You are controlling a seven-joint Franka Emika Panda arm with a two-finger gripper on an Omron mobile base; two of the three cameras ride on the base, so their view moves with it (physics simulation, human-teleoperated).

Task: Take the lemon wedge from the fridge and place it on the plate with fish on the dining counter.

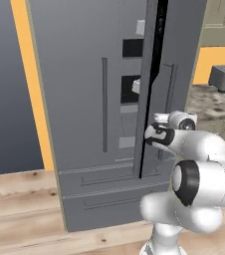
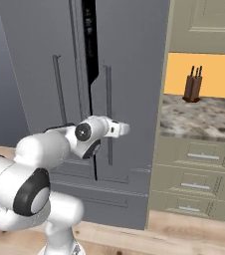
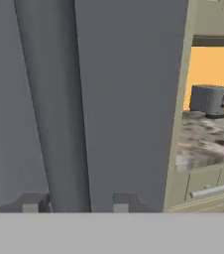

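A dark-grey fridge [image 1: 94,124] stands with its right door cracked, a thin black gap showing white bins inside. The gripper [image 3: 75,207] is at that door's handle [image 3: 64,114], its fingertips [image 3: 32,203] either side of the bar; whether they are pressing on it I cannot tell. Right of the fridge, a stone counter [image 3: 205,139] carries a toaster [image 3: 210,99] and a knife block [image 2: 193,84]. The lemon wedge is hidden, presumably inside the fridge. To open well, grip the bar firmly and pull along the door's arc, steadily.
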